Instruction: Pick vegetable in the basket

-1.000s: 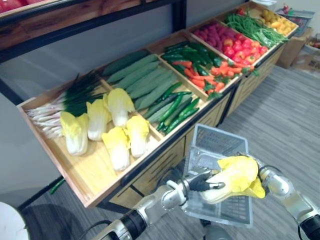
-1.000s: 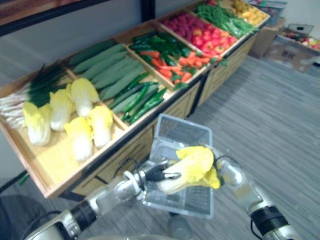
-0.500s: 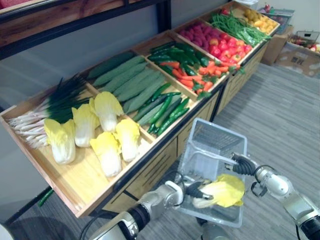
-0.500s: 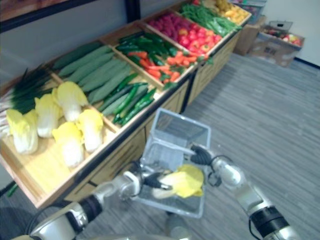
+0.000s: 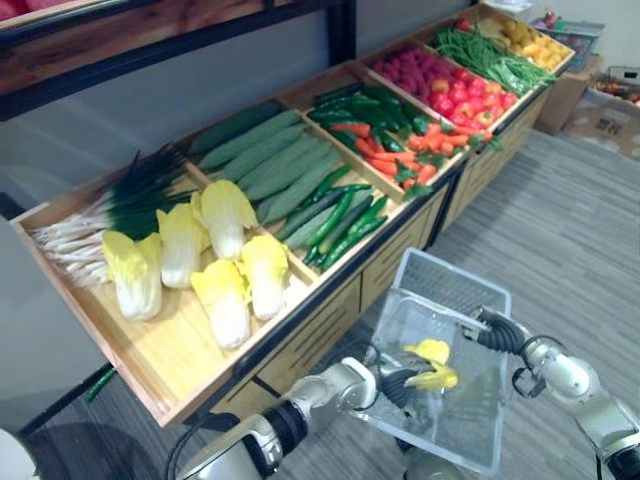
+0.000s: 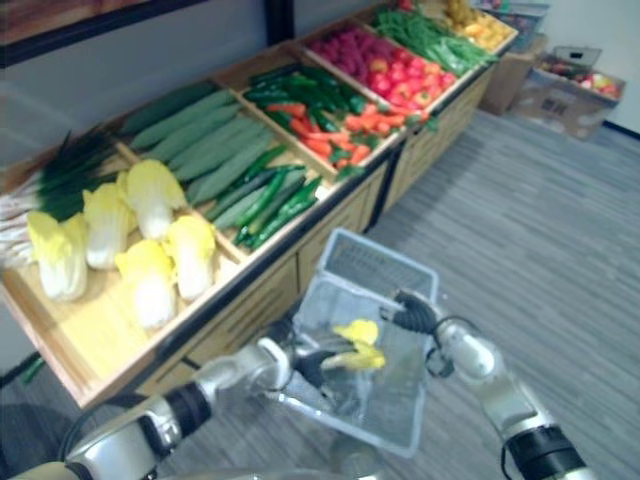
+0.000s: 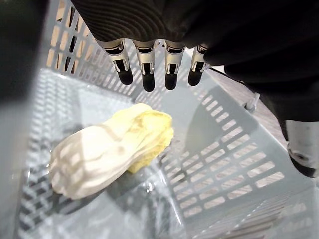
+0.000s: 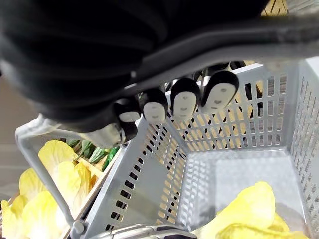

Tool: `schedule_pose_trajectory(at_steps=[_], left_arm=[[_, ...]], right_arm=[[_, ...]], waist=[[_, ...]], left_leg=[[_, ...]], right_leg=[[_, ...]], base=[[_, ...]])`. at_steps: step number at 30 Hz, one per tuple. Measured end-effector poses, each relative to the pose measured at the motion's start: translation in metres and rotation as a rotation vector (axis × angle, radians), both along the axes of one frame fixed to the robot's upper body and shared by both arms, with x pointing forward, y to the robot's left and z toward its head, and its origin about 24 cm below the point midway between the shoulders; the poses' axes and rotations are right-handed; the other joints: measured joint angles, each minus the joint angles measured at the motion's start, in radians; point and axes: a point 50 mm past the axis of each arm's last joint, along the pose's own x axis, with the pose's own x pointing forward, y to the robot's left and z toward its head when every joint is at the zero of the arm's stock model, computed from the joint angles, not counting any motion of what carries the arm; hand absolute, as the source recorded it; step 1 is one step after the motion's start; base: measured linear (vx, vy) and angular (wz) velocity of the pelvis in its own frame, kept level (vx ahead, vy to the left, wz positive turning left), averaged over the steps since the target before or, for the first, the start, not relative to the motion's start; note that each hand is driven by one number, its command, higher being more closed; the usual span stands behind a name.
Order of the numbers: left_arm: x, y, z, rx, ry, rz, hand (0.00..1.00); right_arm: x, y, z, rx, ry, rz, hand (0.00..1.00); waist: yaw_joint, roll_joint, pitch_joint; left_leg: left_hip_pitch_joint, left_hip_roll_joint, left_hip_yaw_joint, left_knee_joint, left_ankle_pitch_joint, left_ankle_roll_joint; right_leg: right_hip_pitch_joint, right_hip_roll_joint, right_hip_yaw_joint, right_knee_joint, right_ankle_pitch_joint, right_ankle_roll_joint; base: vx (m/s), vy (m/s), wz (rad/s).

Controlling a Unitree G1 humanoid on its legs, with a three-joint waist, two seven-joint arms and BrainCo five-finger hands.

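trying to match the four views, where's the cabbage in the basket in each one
Left eye view: cabbage low, right of centre, inside the basket.
Right eye view: cabbage low, near centre, in the basket.
Left wrist view: cabbage on the basket floor, beyond the left robot hand.
Right wrist view: its yellow leaves on the basket floor.
Shared landmark: the basket's slotted grey wall.

light: bright, even | shadows: soft | glints: basket [image 7: 227,167] floor

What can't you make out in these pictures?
Left eye view: the cabbage in the basket is mostly hidden behind the left hand.
Right wrist view: that cabbage is cut off by the picture's edge.
Left eye view: the far yellow produce is too small to name.
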Motion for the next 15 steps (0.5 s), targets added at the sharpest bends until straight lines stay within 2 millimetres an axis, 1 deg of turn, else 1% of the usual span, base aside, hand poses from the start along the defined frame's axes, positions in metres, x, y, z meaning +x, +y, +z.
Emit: schedule_pose_trajectory(at_steps=[1,3,4,5,6,7,8,10,11,12,13,15], left_arm=[[-0.003,-0.006,0.016,-0.066,-0.015,-0.037,0.00],[-0.006,-0.010,0.030,-0.125,-0.023,-0.068,0.00],[-0.009,-0.013,0.045,-0.195,-0.031,-0.093,0.00],[-0.013,-0.017,0.061,-0.275,-0.026,-0.118,0.00],[-0.015,-0.018,0.069,-0.309,-0.030,-0.136,0.00],[-0.019,-0.016,0.082,-0.374,-0.021,-0.163,0.00],[-0.025,-0.012,0.094,-0.439,-0.004,-0.176,0.00],[-0.032,-0.003,0.104,-0.520,0.028,-0.173,0.00],[-0.037,0.006,0.109,-0.588,0.093,-0.149,0.00],[-0.041,0.016,0.113,-0.651,0.134,-0.116,0.00],[-0.043,0.022,0.115,-0.683,0.158,-0.096,0.00],[-0.046,0.048,0.123,-0.825,0.227,0.017,0.00]], right_arm=[[0.000,0.000,0.000,0.018,-0.008,-0.019,1.00],[0.000,-0.001,-0.002,0.030,-0.007,-0.032,1.00],[-0.001,-0.003,-0.004,0.038,-0.002,-0.053,1.00],[-0.002,-0.007,-0.007,0.050,0.000,-0.087,1.00],[-0.003,-0.010,-0.008,0.047,-0.002,-0.104,1.00],[-0.003,-0.014,-0.009,0.032,-0.010,-0.138,1.00],[-0.003,-0.020,-0.011,0.028,-0.013,-0.177,1.00],[-0.004,-0.029,-0.015,0.007,-0.016,-0.234,1.00],[-0.007,-0.039,-0.021,-0.026,-0.005,-0.284,1.00],[-0.010,-0.049,-0.027,-0.047,0.013,-0.343,1.00],[-0.012,-0.054,-0.030,-0.056,0.025,-0.375,1.00],[-0.025,-0.077,-0.052,-0.059,0.100,-0.536,1.00]], waist=[[0.003,0.000,0.000],[0.004,0.000,0.000],[0.006,0.000,0.000],[0.013,0.001,0.000],[0.018,0.001,-0.001],[0.033,0.002,-0.002],[0.039,0.004,-0.005],[0.050,0.006,-0.007],[0.063,0.009,-0.010],[0.069,0.010,-0.012],[0.076,0.011,-0.013],[0.099,0.006,-0.023]], left_leg=[[-0.003,0.000,-0.006,-0.004,0.000,0.001],[-0.003,0.003,-0.018,-0.004,0.001,0.002],[-0.003,0.005,-0.032,-0.004,0.001,0.003],[-0.005,0.006,-0.050,0.001,0.003,0.005],[-0.006,0.007,-0.057,0.001,0.004,0.007],[-0.011,0.006,-0.070,0.001,0.006,0.009],[-0.026,0.006,-0.093,0.001,0.008,0.012],[-0.040,0.006,-0.122,0.001,0.012,0.017],[-0.049,0.007,-0.144,0.001,0.015,0.021],[-0.060,0.006,-0.174,0.001,0.019,0.027],[-0.065,0.005,-0.191,0.001,0.021,0.029],[-0.086,-0.003,-0.248,-0.005,0.026,0.037]], right_leg=[[0.004,-0.006,-0.013,0.000,0.000,0.000],[0.012,-0.009,-0.024,-0.001,-0.001,0.000],[0.022,-0.014,-0.042,-0.001,-0.003,-0.001],[0.032,-0.018,-0.060,-0.001,-0.004,-0.002],[0.035,-0.021,-0.070,0.000,-0.004,-0.002],[0.039,-0.026,-0.082,0.000,-0.004,-0.002],[0.040,-0.035,-0.105,0.000,-0.004,-0.002],[0.044,-0.044,-0.132,0.000,-0.005,0.000],[0.051,-0.050,-0.153,0.000,-0.006,0.002],[0.060,-0.060,-0.182,0.000,-0.009,0.005],[0.066,-0.065,-0.194,0.000,-0.011,0.007],[0.082,-0.081,-0.241,0.000,-0.022,0.008]], base=[[-0.08,-0.010,0.18],[-0.07,-0.010,0.23],[-0.06,-0.012,0.38],[-0.06,-0.009,0.41],[-0.06,-0.007,0.37],[-0.06,-0.007,0.42],[-0.07,-0.011,0.44],[-0.05,-0.018,0.48],[-0.05,-0.028,0.66],[-0.04,-0.024,0.64],[-0.04,-0.023,0.70],[-0.05,-0.034,0.66]])
